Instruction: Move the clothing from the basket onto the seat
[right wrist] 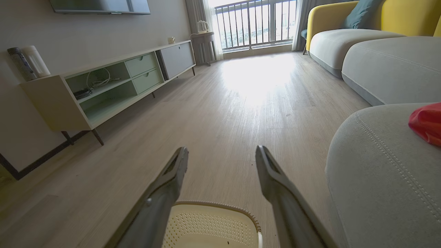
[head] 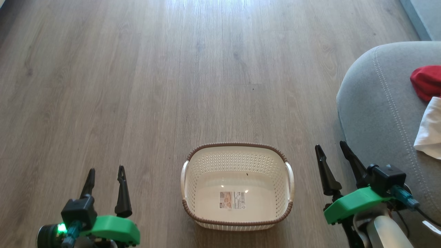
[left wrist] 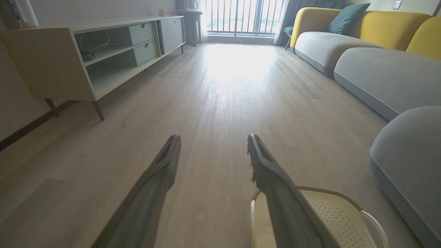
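Note:
The cream perforated basket (head: pixel 237 213) with its brown rim stands on the wood floor at bottom centre, holding nothing but the sticker on its base. On the grey seat (head: pixel 375 106) at the right lie the red garment (head: pixel 427 82) and the white fabric piece (head: pixel 430 127). My left gripper (head: pixel 106 172) is open, left of the basket above the floor. Beside the seat's rounded corner, my right gripper (head: pixel 331 146) is open, right of the basket. The basket's rim (left wrist: pixel 330 193) shows under the left fingers, and its rim (right wrist: pixel 213 205) under the right ones. Red cloth (right wrist: pixel 427 122) rests on the seat (right wrist: pixel 379 179).
Wood floor (head: pixel 172 69) stretches ahead. A low media cabinet (left wrist: pixel 89 58) lines the left wall. Grey and yellow sofa sections (left wrist: pixel 379 51) run along the right, toward a balcony door (left wrist: pixel 241 17) at the far end.

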`<state>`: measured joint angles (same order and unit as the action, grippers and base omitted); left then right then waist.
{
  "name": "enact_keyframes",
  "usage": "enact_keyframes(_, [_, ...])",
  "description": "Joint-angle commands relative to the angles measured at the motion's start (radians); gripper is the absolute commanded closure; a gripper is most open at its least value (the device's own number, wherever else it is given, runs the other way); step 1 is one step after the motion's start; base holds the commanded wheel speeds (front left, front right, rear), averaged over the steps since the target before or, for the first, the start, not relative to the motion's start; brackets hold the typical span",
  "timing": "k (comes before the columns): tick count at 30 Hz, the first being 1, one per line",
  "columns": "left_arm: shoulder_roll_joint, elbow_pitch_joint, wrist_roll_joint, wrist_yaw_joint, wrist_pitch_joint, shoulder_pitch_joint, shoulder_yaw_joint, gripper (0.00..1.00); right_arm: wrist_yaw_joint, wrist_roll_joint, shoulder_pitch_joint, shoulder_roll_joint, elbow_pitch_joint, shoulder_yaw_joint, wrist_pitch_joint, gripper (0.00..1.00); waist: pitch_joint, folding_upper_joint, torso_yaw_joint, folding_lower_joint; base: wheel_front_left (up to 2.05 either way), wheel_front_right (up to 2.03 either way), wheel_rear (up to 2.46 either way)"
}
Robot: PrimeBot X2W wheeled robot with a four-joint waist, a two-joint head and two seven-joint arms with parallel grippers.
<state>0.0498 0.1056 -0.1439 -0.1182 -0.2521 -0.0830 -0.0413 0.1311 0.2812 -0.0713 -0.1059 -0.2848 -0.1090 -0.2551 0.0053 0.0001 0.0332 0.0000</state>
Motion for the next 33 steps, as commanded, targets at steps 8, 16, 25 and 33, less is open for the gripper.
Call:
enact_keyframes(8, [0.0, -0.043, -0.01, -0.01, -0.01, 0.02, 0.017, 0.0, 0.0, -0.007, -0.023, 0.001, 0.029, -0.015, -0.007, 0.0, 0.0, -0.0001, -0.005, 0.0, 0.0, 0.0, 0.0])
enact_keyframes(16, [-0.002, 0.036, -0.007, 0.001, 0.005, -0.01, -0.022, 1.0, 0.0, 0.001, 0.013, 0.003, -0.043, -0.001, 0.001, 1.0, 0.001, -0.0001, -0.007, 0.0, 0.0, 0.0, 0.0])
enact_keyframes(25, [0.0, 0.048, -0.111, 0.018, 0.027, 0.002, -0.013, 1.0, 0.0, 0.094, 0.012, 0.006, -0.042, 0.014, 0.026, 1.0, 0.001, -0.0001, -0.009, 0.0, 0.0, 0.0, 0.0])
enact_keyframes(33, [0.002, 0.056, -0.206, 0.034, 0.049, 0.016, -0.004, 1.0, 0.0, 0.18, 0.009, 0.009, -0.036, 0.027, 0.049, 1.0, 0.001, -0.0001, -0.011, 0.0, 0.0, 0.0, 0.0])
